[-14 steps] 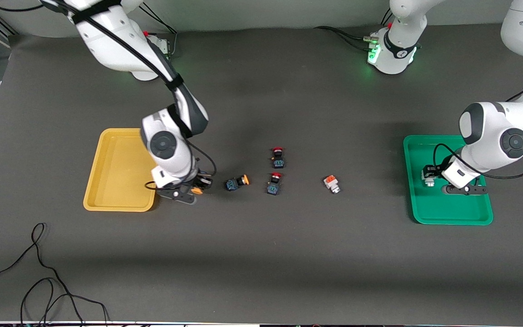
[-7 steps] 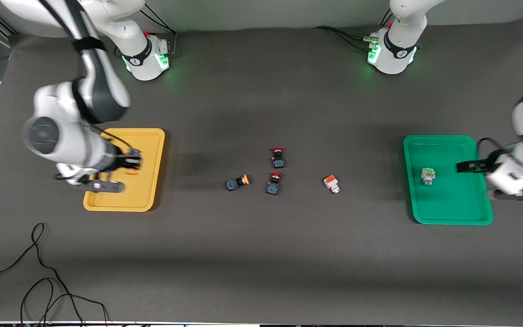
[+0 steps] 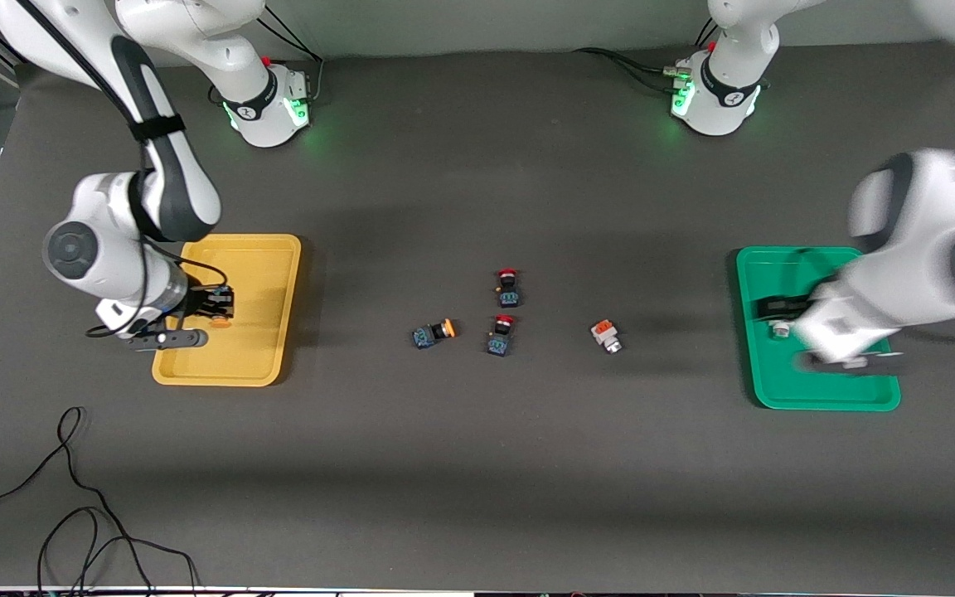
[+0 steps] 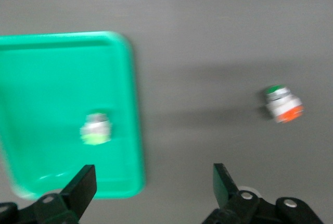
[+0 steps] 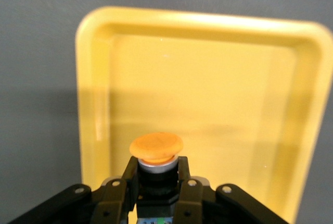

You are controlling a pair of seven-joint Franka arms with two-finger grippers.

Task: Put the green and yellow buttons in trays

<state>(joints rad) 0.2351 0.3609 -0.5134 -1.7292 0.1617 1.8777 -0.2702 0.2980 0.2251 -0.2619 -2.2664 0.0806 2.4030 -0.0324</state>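
Note:
My right gripper hangs over the yellow tray, shut on a yellow button with an orange-yellow cap and a dark body. In the right wrist view the right gripper clamps the button's body above the yellow tray. A second yellow button lies on the table mid-way between the trays. A pale green button lies in the green tray. My left gripper is open and holds nothing, above that tray's edge; in the front view the left gripper shows blurred over the green tray.
Two red-capped dark buttons lie beside the loose yellow one. A green-capped white button with an orange base lies toward the left arm's end. Black cables trail near the front edge.
The right gripper carried its yellow button from the table beside the yellow tray to over the tray. The left gripper opened, left the green button in the green tray and swung about above it.

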